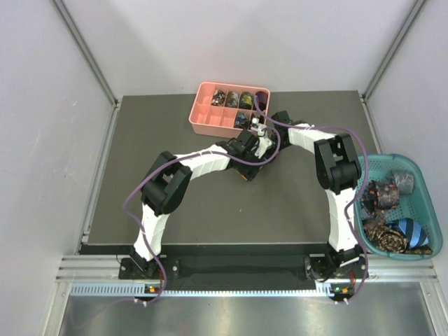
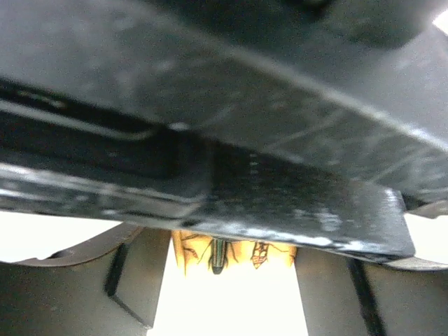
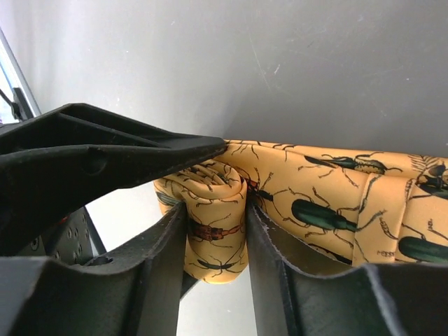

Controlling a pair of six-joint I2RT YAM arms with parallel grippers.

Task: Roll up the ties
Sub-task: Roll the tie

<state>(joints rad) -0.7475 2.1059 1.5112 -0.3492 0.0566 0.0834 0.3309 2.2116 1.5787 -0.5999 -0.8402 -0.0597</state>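
A golden-yellow tie point(image 3: 336, 203) printed with beetles is partly wound into a small coil point(image 3: 213, 241). My right gripper point(image 3: 215, 210) is part open around that coil, one finger on each side. The tie's loose length runs off to the right. A black finger of the left gripper point(image 3: 105, 150) lies across the top of the coil. In the left wrist view a dark body fills most of the frame. Below it the yellow tie point(image 2: 210, 253) spans the gap of my left gripper point(image 2: 234, 260); glare hides whether its fingers point(image 2: 133, 280) press on it. Both grippers meet at mid-table point(image 1: 257, 148).
A pink compartment tray point(image 1: 203, 119) at the back edge holds several rolled ties point(image 1: 231, 98). A teal basket point(image 1: 420, 171) off the table's right side holds more ties point(image 1: 383, 196), some loose, some coiled. The dark table mat point(image 1: 210, 217) lies below the arms.
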